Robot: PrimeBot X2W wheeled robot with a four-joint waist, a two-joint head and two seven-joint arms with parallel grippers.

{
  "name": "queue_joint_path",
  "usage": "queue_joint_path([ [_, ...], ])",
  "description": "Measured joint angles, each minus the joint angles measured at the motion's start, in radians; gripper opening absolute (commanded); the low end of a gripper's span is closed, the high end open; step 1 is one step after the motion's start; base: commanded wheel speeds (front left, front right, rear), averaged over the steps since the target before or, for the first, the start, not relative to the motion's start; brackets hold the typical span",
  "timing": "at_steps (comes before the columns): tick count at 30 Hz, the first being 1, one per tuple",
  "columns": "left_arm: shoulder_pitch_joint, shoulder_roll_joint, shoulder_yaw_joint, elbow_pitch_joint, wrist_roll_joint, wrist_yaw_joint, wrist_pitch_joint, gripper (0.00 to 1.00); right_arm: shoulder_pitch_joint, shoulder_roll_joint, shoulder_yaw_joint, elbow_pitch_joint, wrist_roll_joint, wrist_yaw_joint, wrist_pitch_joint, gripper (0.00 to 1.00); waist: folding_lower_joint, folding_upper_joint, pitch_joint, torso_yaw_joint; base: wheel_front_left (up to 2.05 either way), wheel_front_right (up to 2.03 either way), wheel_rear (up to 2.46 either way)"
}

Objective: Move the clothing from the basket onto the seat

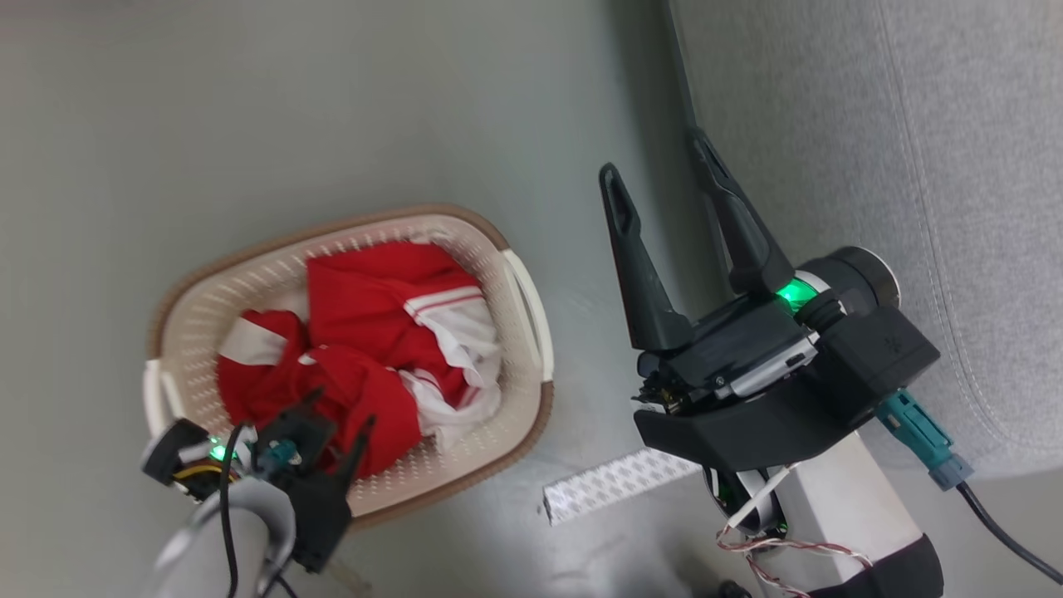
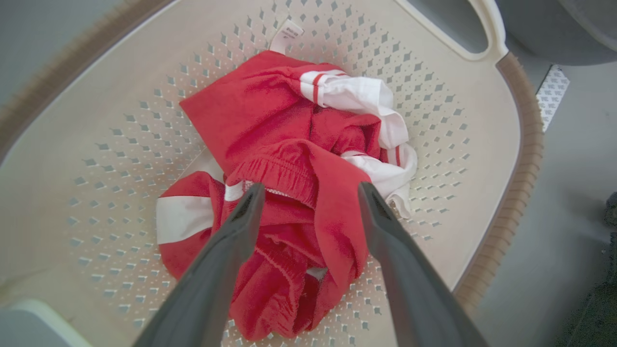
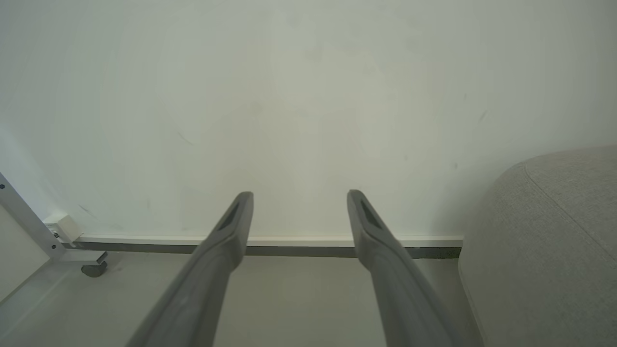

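Clothing (image 2: 270,111), red with white striped trim, lies crumpled in the cream basket (image 1: 249,282) on the floor (image 1: 332,100). The left jaws stand wide open over the heap, straddling a red fold and gripping nothing. The right jaws, equally wide and empty, hang beside the grey seat (image 1: 830,124), apart from the basket.

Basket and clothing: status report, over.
Left gripper open, straddling the clothing in the basket, no grip yet. Right gripper open, empty, beside the seat. Flat white strip on floor between basket and seat.
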Motion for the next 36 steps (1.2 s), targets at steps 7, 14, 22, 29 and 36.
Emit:
queue_joint_path([
  [7, -0.105, 0.025, -0.065, 0.13, 0.083, 0.053, 0.013, 1.0, -0.022, 0.001, 0.024, -0.009, 0.055, 0.0, 0.0, 1.0, 0.0, 0.0, 0.071, -0.046, 0.0, 0.0, 0.0],
  [14, -0.164, 0.038, -0.108, 0.21, 0.134, 0.111, 0.032, 1.0, -0.024, 0.001, 0.037, -0.031, 0.099, 0.0, 0.0, 1.0, -0.0001, -0.0001, 0.111, -0.091, 0.0, 0.0, 0.0],
  [22, -0.205, 0.056, -0.132, 0.271, 0.144, 0.111, 0.076, 1.0, -0.034, 0.001, 0.037, -0.044, 0.126, 0.0, 0.0, 1.0, -0.0002, 0.0, 0.156, -0.124, 0.0, 0.0, 0.0],
  [29, -0.213, 0.062, -0.146, 0.295, 0.136, 0.11, 0.073, 1.0, -0.035, 0.001, 0.036, -0.053, 0.143, 0.0, 0.0, 1.0, -0.0002, -0.0002, 0.168, -0.145, 0.0, 0.0, 0.0],
  [36, -0.222, 0.074, -0.16, 0.311, 0.134, 0.108, 0.072, 0.19, -0.035, 0.001, 0.039, -0.063, 0.153, 0.0, 0.0, 1.0, -0.0003, -0.0002, 0.18, -0.161, 0.0, 0.0, 0.0],
])
